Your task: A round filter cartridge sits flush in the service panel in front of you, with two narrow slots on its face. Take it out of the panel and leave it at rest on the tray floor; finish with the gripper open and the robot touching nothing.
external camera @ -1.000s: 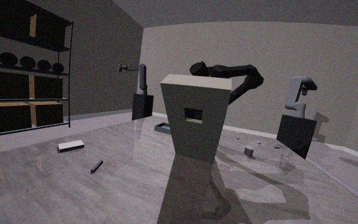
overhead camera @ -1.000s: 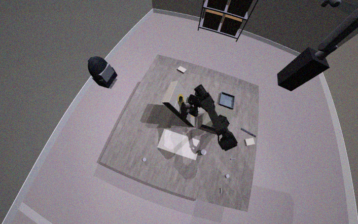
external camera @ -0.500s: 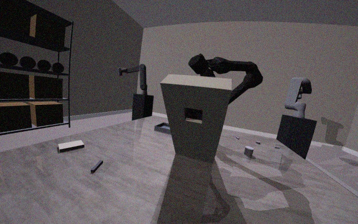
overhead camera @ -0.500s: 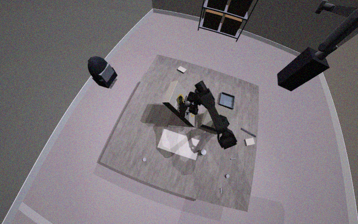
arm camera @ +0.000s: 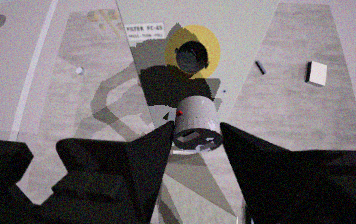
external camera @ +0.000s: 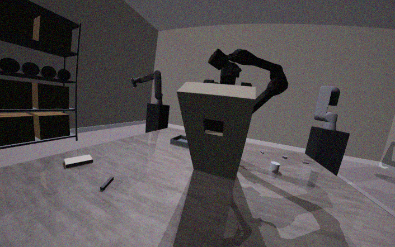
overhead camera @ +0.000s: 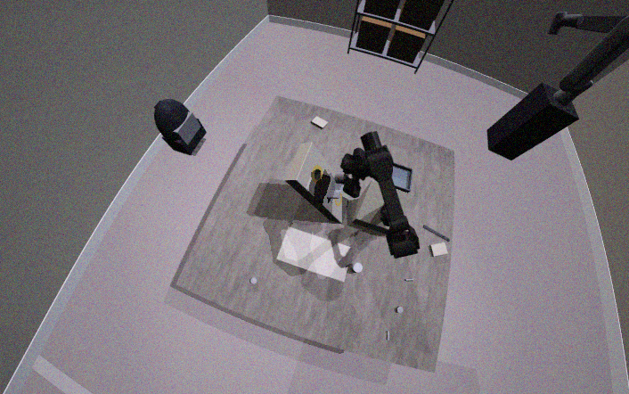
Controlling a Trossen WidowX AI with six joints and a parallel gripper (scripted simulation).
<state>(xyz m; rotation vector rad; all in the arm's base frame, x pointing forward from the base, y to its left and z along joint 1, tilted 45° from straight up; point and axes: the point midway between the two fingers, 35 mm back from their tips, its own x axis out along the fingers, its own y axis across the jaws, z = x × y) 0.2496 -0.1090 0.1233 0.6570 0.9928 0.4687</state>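
Note:
The filter cartridge (arm camera: 197,117) (overhead camera: 339,177) is a grey cylinder. It is out of the service panel (overhead camera: 301,162) (external camera: 215,151) (arm camera: 245,20), with air between it and the face. My gripper (arm camera: 196,125) (overhead camera: 344,178) is shut on the cartridge, one dark fingertip on each side. The dark round socket (arm camera: 191,57) (overhead camera: 317,174) inside the yellow ring (arm camera: 214,50) stands open and is beyond the cartridge in the wrist view. The panel hides the fingertips in the exterior view. The tray (overhead camera: 403,189) (external camera: 178,142) has a dark rim and a bluish floor.
A pale sloping block (overhead camera: 370,199) stands beside the panel, under the arm. A white can (overhead camera: 356,267) (external camera: 274,166) stands on the table. A white block (external camera: 78,160) (arm camera: 316,73) and a short dark bar (external camera: 107,184) (arm camera: 260,67) lie beyond the panel.

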